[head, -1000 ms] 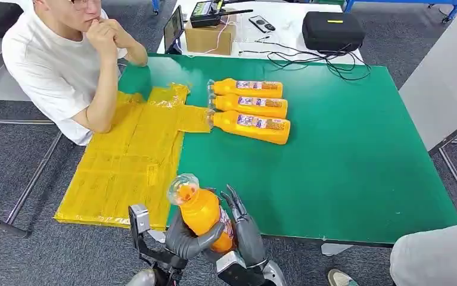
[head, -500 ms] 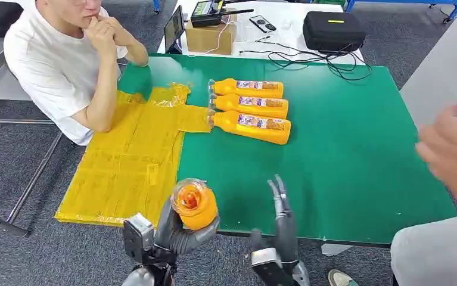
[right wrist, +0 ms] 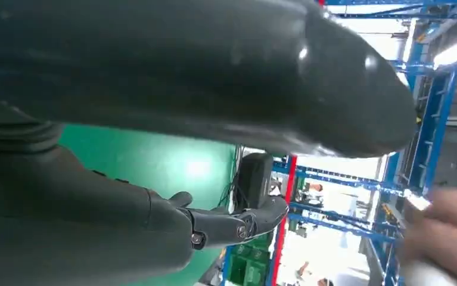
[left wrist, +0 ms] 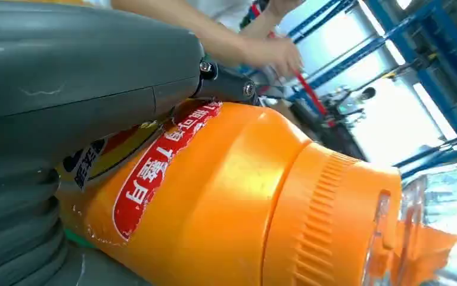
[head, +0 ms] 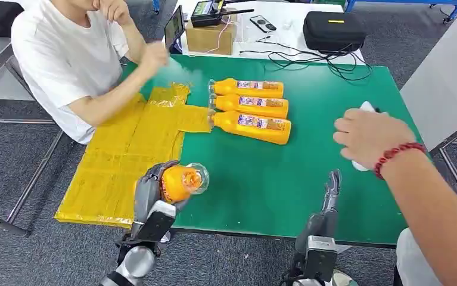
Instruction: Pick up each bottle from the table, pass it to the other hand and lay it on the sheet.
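We look down from the robot's head onto a green table (head: 333, 179). A yellow sheet (head: 124, 161) covers the table's left part and hangs a little over the near edge.

Our left hand (head: 151, 190) grips an orange bottle (head: 178, 182), fingers wrapped around its body. The bottle lies tilted on its side in the hand, its clear cap end pointing right, above the near right corner of the sheet where sheet meets bare green table. In the left wrist view the bottle's orange body (left wrist: 226, 196) and red label sit right against the grey thumb, with the ribbed orange collar and clear cap beyond.

Our right hand (head: 327, 199) stands over the near edge of the table, well to the right of the bottle, holding nothing. Its fingers point away from us and slant upward, stretched out. In the right wrist view the dark fingers (right wrist: 226, 223) reach out over the green surface, apart from the thick thumb.

Three more orange bottles (head: 249, 110) lie side by side on the green table, caps toward the sheet, the nearest one's cap touching the sheet's edge.

A person in a white shirt (head: 65, 59) sits at the far left. Another person's hand (head: 369, 137), with a red bead bracelet, reaches in from the right above the table, resting on something white.
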Controlling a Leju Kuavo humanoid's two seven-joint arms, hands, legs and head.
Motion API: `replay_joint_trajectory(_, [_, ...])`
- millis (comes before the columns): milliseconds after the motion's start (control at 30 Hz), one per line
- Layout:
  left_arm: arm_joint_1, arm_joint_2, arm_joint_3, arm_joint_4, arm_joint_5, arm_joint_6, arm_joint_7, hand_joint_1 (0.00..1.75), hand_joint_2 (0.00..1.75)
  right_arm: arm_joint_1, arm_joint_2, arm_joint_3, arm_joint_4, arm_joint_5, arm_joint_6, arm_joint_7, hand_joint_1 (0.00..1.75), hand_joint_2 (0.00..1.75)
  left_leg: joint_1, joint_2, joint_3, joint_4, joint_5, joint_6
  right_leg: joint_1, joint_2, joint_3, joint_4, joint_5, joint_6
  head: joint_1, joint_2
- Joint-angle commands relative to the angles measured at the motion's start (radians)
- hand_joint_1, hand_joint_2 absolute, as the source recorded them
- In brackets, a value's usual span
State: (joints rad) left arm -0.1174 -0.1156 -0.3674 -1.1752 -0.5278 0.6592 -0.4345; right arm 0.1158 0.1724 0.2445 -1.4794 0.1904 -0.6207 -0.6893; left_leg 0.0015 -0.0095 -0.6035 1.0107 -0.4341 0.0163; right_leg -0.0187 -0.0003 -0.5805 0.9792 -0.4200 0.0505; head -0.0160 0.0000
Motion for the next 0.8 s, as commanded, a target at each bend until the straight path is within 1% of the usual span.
replay_joint_trajectory(33, [-0.185,0.019,0.062,0.396,-0.149,0.005,0.021,1.75,1.75,-0.030,-0.004,0.010,0.016,-0.021,0.070,0.011,0.00,0.00,0.001,0.000,0.004,-0.001,0.000,-0.001,0.001,0.000,0.004,-0.001,-0.001,-0.003,0.000,0.000])
replay_joint_trajectory(100, [-0.256,0.016,0.097,0.541,-0.166,-0.012,0.037,1.75,1.75,-0.045,0.001,0.005,0.037,-0.025,0.087,0.011,0.00,0.00,0.001,0.001,0.005,-0.002,0.000,-0.002,0.002,0.000,0.005,-0.002,0.000,-0.003,0.000,0.000])
replay_joint_trajectory(167, [-0.305,0.023,0.092,0.649,-0.219,-0.002,0.082,1.75,1.75,-0.052,0.006,-0.007,0.053,-0.041,0.101,0.021,0.00,0.00,0.001,-0.001,0.005,-0.002,0.001,-0.002,0.002,-0.002,0.005,-0.002,0.000,-0.003,0.000,0.000])
replay_joint_trajectory(233, [-0.335,0.031,0.094,0.731,-0.248,-0.016,0.107,1.75,1.75,-0.056,0.012,-0.017,0.071,-0.048,0.111,0.018,0.00,0.00,0.001,-0.001,0.004,-0.002,0.001,-0.001,0.001,-0.001,0.005,-0.002,0.001,-0.003,0.000,0.000])
replay_joint_trajectory(267, [-0.346,0.043,0.095,0.766,-0.264,-0.030,0.133,1.75,1.75,-0.060,0.015,-0.017,0.083,-0.058,0.125,0.013,0.00,0.00,0.001,0.002,0.005,-0.002,0.001,-0.001,0.002,0.001,0.005,-0.001,0.001,-0.003,0.000,0.000])
replay_joint_trajectory(300, [-0.349,0.063,0.090,0.796,-0.286,-0.042,0.150,1.75,1.75,-0.061,0.007,-0.006,0.104,-0.056,0.145,0.006,0.00,0.00,0.001,0.004,0.006,-0.002,0.000,-0.001,0.001,0.003,0.005,-0.002,0.001,-0.003,0.000,0.000])
replay_joint_trajectory(367, [-0.355,0.099,0.072,0.855,-0.330,-0.064,0.156,1.75,1.75,-0.050,-0.004,0.023,0.097,-0.054,0.166,-0.009,0.00,0.00,0.002,0.007,0.009,-0.003,0.000,-0.002,0.003,0.005,0.007,-0.003,0.003,-0.006,0.000,0.000])
replay_joint_trajectory(400, [-0.356,0.104,0.073,0.858,-0.330,-0.066,0.154,1.75,1.75,-0.046,-0.004,0.027,0.093,-0.054,0.164,-0.009,0.00,0.00,0.001,0.006,0.009,-0.003,0.000,-0.001,0.001,0.005,0.007,-0.002,0.003,-0.005,0.000,0.000])
replay_joint_trajectory(433, [-0.361,0.112,0.072,0.866,-0.356,-0.026,0.174,1.75,1.75,-0.042,-0.009,0.036,0.095,-0.065,0.160,-0.009,0.00,0.00,0.001,0.006,0.011,-0.004,0.000,-0.001,0.002,0.005,0.009,-0.003,0.003,-0.005,0.000,0.000])
replay_joint_trajectory(467, [-0.359,0.110,0.082,0.857,-0.358,0.014,0.167,1.75,1.75,-0.041,-0.009,0.036,0.101,-0.069,0.153,-0.009,0.00,0.00,0.001,0.006,0.011,-0.003,0.000,-0.001,0.002,0.004,0.009,-0.002,0.003,-0.005,0.000,0.000])
replay_joint_trajectory(500, [-0.365,0.104,0.096,0.849,-0.352,0.023,0.167,1.71,1.75,-0.040,-0.003,0.029,0.115,-0.081,0.148,-0.009,0.00,0.00,0.002,0.009,0.012,-0.004,0.000,-0.003,0.003,0.007,0.010,-0.003,0.003,-0.007,0.001,0.000])
replay_joint_trajectory(533, [-0.363,0.099,0.110,0.842,-0.340,0.025,0.160,1.48,1.75,-0.040,-0.002,0.027,0.118,-0.085,0.148,-0.009,0.00,0.00,0.001,0.008,0.013,-0.003,-0.001,-0.002,0.002,0.006,0.009,-0.001,0.003,-0.005,0.000,0.000])
replay_joint_trajectory(567, [-0.366,0.091,0.120,0.830,-0.332,0.029,0.152,0.49,1.75,-0.040,-0.001,0.023,0.124,-0.089,0.145,-0.009,0.00,0.00,0.002,0.009,0.012,-0.003,-0.001,-0.003,0.003,0.008,0.009,-0.001,0.003,-0.006,0.000,0.000])
replay_joint_trajectory(600, [-0.366,0.085,0.128,0.819,-0.337,0.039,0.157,0.12,1.75,-0.040,0.000,0.021,0.126,-0.087,0.139,-0.009,0.00,0.00,0.002,0.010,0.012,-0.003,-0.001,-0.004,0.003,0.009,0.008,-0.001,0.003,-0.006,0.000,0.000])
replay_joint_trajectory(633, [-0.368,0.080,0.124,0.802,-0.355,0.039,0.164,0.14,1.75,-0.041,0.000,0.017,0.129,-0.090,0.136,-0.009,0.00,0.00,0.001,0.007,0.013,-0.002,-0.001,-0.003,0.003,0.007,0.009,-0.001,0.002,-0.005,0.000,0.000])
replay_joint_trajectory(700, [-0.364,0.057,0.134,0.788,-0.348,0.028,0.145,0.02,1.75,-0.042,-0.002,0.011,0.126,-0.092,0.134,-0.009,0.00,0.00,0.001,0.007,0.013,-0.002,0.000,-0.004,0.003,0.006,0.009,-0.001,0.002,-0.005,0.000,0.000])
replay_joint_trajectory(800, [-0.363,0.030,0.162,0.773,-0.318,0.009,0.132,0.00,1.75,-0.044,-0.001,0.005,0.128,-0.090,0.134,-0.009,0.00,0.00,0.003,0.005,0.010,-0.001,0.000,-0.003,0.003,0.004,0.006,0.000,0.002,-0.005,0.000,0.000])
